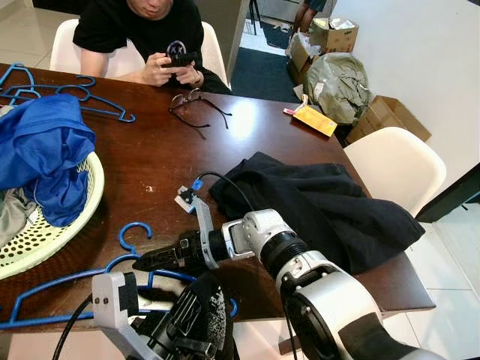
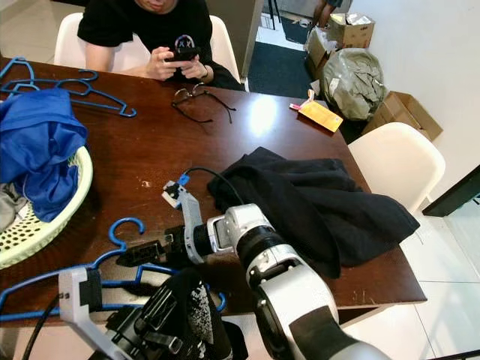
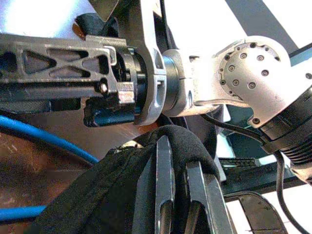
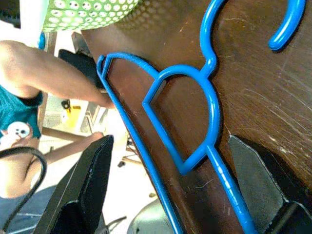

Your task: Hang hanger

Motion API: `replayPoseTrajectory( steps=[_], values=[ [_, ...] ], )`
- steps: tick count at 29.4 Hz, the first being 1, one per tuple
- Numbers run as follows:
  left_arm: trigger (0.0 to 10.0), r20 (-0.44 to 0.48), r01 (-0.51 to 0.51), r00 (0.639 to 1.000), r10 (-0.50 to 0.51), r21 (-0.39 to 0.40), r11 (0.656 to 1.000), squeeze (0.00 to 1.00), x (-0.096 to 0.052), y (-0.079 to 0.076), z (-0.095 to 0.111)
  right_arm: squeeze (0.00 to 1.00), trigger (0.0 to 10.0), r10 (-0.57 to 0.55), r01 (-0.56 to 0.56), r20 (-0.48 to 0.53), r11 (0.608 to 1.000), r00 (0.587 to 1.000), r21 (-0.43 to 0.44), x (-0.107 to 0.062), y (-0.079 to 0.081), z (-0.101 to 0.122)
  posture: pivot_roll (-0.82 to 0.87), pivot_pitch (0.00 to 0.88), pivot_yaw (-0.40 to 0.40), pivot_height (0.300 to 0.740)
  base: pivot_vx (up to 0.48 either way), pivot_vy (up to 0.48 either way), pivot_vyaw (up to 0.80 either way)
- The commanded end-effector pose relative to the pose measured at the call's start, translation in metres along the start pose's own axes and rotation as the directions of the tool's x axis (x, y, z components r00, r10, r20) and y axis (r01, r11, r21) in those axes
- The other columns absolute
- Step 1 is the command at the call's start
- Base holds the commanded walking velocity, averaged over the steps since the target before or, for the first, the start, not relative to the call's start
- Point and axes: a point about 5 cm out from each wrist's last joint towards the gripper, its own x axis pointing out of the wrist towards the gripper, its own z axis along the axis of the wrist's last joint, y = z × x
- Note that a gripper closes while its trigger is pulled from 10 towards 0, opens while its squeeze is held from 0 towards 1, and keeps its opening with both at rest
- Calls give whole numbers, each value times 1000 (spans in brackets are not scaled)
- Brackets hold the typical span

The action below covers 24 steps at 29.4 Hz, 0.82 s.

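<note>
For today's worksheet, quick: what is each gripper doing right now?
Left gripper: shut on the black garment.
Right gripper: jaws open, astride the blue hanger on the table.

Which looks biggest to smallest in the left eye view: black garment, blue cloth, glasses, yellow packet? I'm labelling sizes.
1. black garment
2. blue cloth, partly cut off by the picture's edge
3. glasses
4. yellow packet; glasses and packet look close, both far off.
</note>
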Motion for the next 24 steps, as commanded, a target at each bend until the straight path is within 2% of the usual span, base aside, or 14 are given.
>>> replayPoseTrajectory(
  steps=[1,5,7,8,10,12,13,14,17,19,20,22,23,24],
  values=[
    [10000,48,43,998,-43,-3,999,0,0,-10,7,0,10000,-153,217,-318,960,936,176,13,-35,-79,244,162,-249,735,0,0,0],
    [10000,49,33,998,-34,5,999,0,0,-10,7,0,10000,-171,230,-319,960,932,159,13,-37,-80,247,162,-247,735,0,0,0],
    [10000,45,-12,999,11,42,999,0,-1,-7,8,0,10000,-186,243,-308,957,933,156,12,-38,-80,244,158,-237,735,0,0,0],
    [10000,69,-175,983,168,128,976,0,-9,4,16,0,10000,-217,265,-268,952,939,155,7,-42,-75,251,161,-227,735,0,0,0],
    [10000,69,-175,983,168,128,976,0,-9,4,16,0,10000,-217,265,-268,952,939,155,7,-42,-75,251,161,-227,735,0,0,0],
    [10000,143,-433,901,410,239,869,0,-36,23,32,0,10000,-270,303,-201,940,942,155,-3,-47,-64,276,164,-223,735,0,0,0],
    [10000,164,-497,868,469,260,828,0,-46,27,37,0,10000,-284,313,-184,938,941,153,-6,-48,-62,276,164,-223,735,0,0,0],
    [10000,164,-536,844,511,275,798,0,-55,29,37,0,10000,-291,318,-176,937,940,148,-8,-49,-60,285,165,-219,735,0,0,0],
    [10000,158,-567,823,545,290,771,0,-63,30,37,0,10000,-294,319,-173,937,940,141,-9,-49,-59,285,165,-219,735,0,0,0],
    [10000,140,-625,775,616,317,714,0,-74,33,32,0,10000,-305,328,-170,936,937,128,-9,-50,-59,296,165,-215,735,0,0,0],
    [10000,140,-625,775,616,317,714,0,-74,33,32,0,10000,-305,328,-170,936,937,128,-9,-50,-59,296,165,-215,735,0,0,0],
    [10000,166,-687,715,679,347,638,0,-82,41,34,0,10000,-311,333,-172,935,935,118,-7,-51,-60,298,164,-217,735,0,0,0],
    [10000,166,-687,715,679,347,638,0,-82,41,34,0,10000,-311,333,-172,935,935,118,-7,-51,-60,298,164,-217,735,0,0,0],
    [10000,222,-733,661,717,396,553,0,-87,52,43,0,10000,-311,334,-175,936,934,116,-6,-51,-61,294,161,-220,735,0,0,0]
  ],
)
